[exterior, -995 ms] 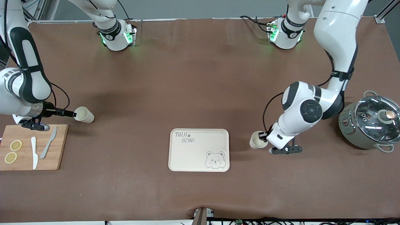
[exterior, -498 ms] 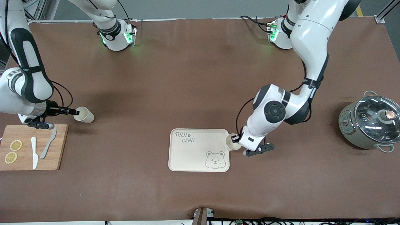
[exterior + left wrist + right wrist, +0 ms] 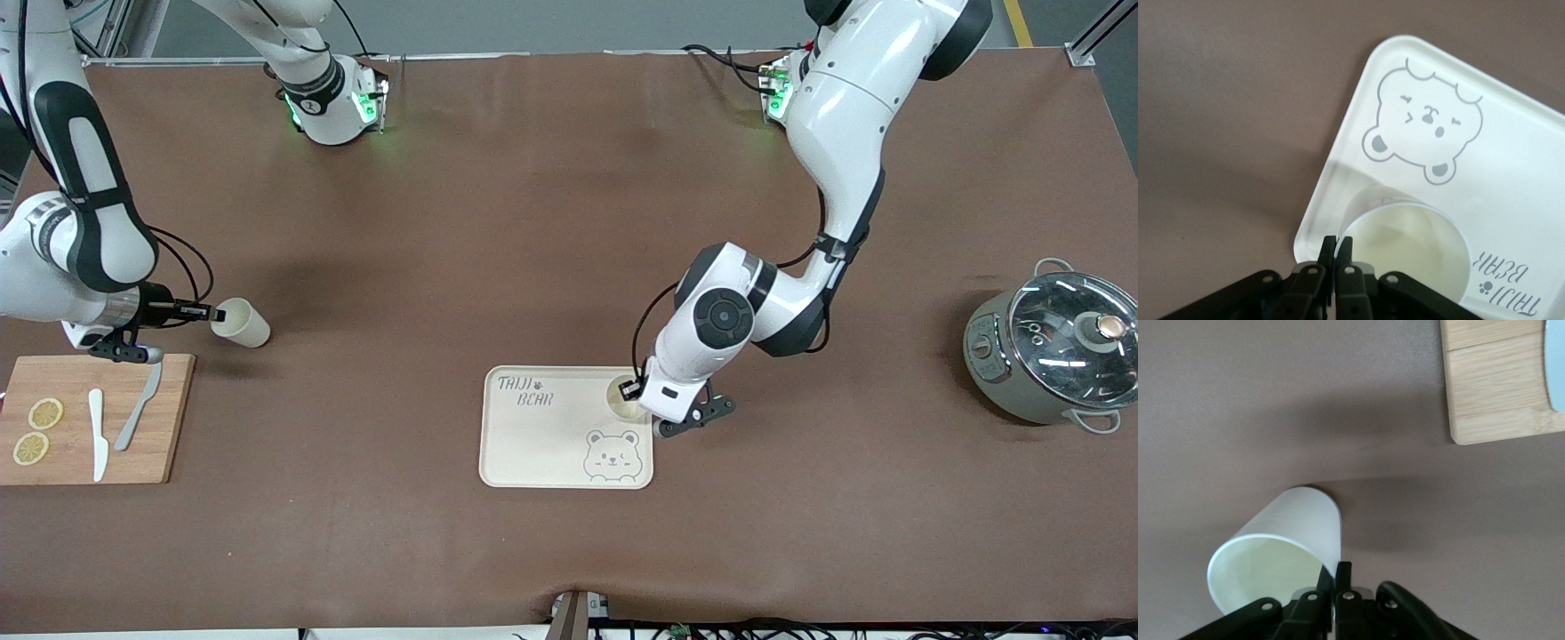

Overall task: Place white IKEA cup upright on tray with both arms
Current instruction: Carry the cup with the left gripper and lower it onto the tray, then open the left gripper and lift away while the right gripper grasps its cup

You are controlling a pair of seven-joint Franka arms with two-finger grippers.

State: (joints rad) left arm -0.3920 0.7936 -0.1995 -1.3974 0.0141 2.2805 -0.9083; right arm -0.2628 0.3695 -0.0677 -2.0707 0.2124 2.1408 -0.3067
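The cream tray (image 3: 542, 444) with the grey bear face and lettering lies near the middle of the table. My left gripper (image 3: 633, 389) is shut on the rim of a white cup (image 3: 622, 397) and holds it upright over the tray's corner toward the left arm's end. In the left wrist view the gripper (image 3: 1337, 248) pinches the cup wall (image 3: 1418, 240) above the tray (image 3: 1511, 173). My right gripper (image 3: 212, 313) is shut on the rim of a second white cup (image 3: 242, 324), tilted, at the right arm's end. The right wrist view shows that gripper (image 3: 1336, 577) and cup (image 3: 1281, 547).
A wooden cutting board (image 3: 169, 418) with lemon slices (image 3: 44, 413), a white knife (image 3: 98, 436) and a grey knife (image 3: 138, 404) lies beside the right gripper. A grey pot with a glass lid (image 3: 1058, 351) stands at the left arm's end.
My left arm has carried its cup from the table beside the tray to over the tray's corner. My right gripper and its cup have barely shifted.
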